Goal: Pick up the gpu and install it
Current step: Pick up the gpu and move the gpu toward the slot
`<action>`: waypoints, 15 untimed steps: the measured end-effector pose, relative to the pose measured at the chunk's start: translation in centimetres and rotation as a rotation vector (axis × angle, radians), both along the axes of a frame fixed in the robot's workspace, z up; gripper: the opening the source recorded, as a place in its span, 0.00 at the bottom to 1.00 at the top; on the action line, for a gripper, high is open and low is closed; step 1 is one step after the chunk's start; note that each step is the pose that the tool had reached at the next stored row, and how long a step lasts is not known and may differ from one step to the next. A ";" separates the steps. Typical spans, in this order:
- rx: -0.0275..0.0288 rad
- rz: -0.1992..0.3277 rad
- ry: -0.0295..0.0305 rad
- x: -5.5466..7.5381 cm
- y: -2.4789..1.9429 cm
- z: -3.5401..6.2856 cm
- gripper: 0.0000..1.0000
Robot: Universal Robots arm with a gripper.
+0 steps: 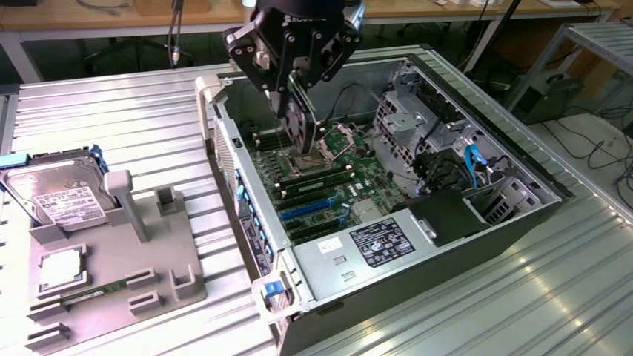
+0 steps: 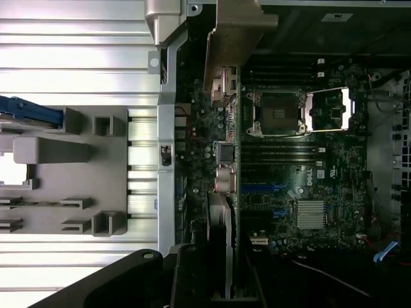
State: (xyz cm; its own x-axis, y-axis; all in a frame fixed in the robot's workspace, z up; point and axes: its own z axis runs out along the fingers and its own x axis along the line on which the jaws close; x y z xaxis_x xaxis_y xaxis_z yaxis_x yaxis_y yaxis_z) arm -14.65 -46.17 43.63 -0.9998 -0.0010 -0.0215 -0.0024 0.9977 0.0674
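My gripper (image 1: 290, 83) hangs over the open computer case (image 1: 524, 215), shut on the gpu (image 1: 299, 122). The gpu is a thin black card held edge-on and upright, its lower edge well above the motherboard (image 1: 342, 185) near the open CPU socket (image 1: 319, 154). In the wrist view the gpu (image 2: 225, 167) runs as a narrow strip along the board, parallel to the case's rear wall. Its pale metal bracket (image 2: 234, 38) is at the far end. My gripper (image 2: 218, 273) clamps the card's near end. Blue expansion slots (image 1: 311, 210) lie on the board below.
On the exterior view's left, a grey fixture (image 1: 148, 285) holds a silver hard drive (image 1: 59, 194), a processor chip (image 1: 61, 268) and a green memory stick (image 1: 94, 291). The case's power supply (image 1: 381, 241) and drive cage (image 1: 425, 119) line its inside. A ribbed metal table (image 1: 118, 119) lies under everything.
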 end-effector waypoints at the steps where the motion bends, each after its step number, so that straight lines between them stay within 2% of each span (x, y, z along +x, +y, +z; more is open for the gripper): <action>1: 0.0001 0.000 -0.0001 0.3 0.00 0.00 0.28; 15: 0.0000 0.005 -0.0001 3.1 0.00 0.00 0.28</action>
State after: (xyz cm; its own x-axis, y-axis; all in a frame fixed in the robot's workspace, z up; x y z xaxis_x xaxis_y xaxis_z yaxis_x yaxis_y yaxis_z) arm -11.54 -46.17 43.62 -0.9997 -0.0060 -0.0216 -0.0074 0.9977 0.0674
